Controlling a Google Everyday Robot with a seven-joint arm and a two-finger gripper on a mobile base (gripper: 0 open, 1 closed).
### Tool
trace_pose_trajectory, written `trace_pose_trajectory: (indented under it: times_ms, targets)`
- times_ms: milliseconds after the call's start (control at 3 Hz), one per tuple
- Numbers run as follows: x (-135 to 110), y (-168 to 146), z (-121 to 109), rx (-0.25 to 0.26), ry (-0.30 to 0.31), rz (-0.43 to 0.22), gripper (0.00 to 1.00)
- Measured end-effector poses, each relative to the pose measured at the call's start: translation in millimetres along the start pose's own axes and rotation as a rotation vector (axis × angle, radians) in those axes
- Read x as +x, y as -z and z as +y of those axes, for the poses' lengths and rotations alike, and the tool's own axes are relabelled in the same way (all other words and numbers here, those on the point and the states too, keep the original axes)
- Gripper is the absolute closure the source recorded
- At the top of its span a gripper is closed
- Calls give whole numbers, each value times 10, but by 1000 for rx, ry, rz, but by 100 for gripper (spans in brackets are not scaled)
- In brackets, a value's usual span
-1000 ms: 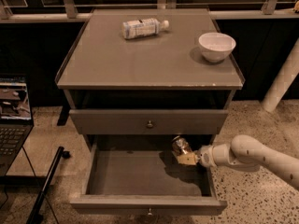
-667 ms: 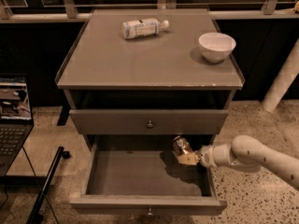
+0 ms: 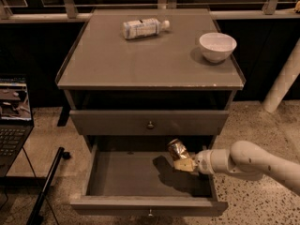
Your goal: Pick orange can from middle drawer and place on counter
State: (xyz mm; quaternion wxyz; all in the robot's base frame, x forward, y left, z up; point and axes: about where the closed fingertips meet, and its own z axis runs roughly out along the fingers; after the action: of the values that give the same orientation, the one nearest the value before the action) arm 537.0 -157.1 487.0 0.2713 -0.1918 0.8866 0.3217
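Holding can (image 3: 176, 148) with gripper (image 3: 181, 160), clamped on its lower end, at 5 o'clock in view. Tilted, top leaning toward 11 o'clock, over right rear part of open drawer (image 3: 126, 175). Shadow (image 3: 161, 165) on drawer floor just at 8 o'clock of can. Reaching in from 4 o'clock with white arm (image 3: 248, 161). Shut drawer (image 3: 117, 122) directly above. On counter (image 3: 140, 64): bottle (image 3: 143, 28) lying flat at 12 o'clock, white bowl (image 3: 217, 46) at 2 o'clock. Laptop (image 3: 14, 121) at 9 o'clock, beside cabinet.

hand (image 3: 183, 162) grips orange can (image 3: 176, 149) in middle drawer (image 3: 140, 204) | upper drawer (image 3: 112, 122) front overhead
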Motion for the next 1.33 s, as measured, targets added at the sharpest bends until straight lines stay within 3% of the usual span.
trace_pose_trajectory:
  times_ms: [333, 667, 1000, 1333]
  targets:
    - [153, 124, 321, 6, 20, -18, 100]
    - [95, 309, 671, 9, 89, -32, 100]
    - [95, 309, 672, 9, 89, -32, 100]
    - [47, 380, 857, -21, 115, -44, 100]
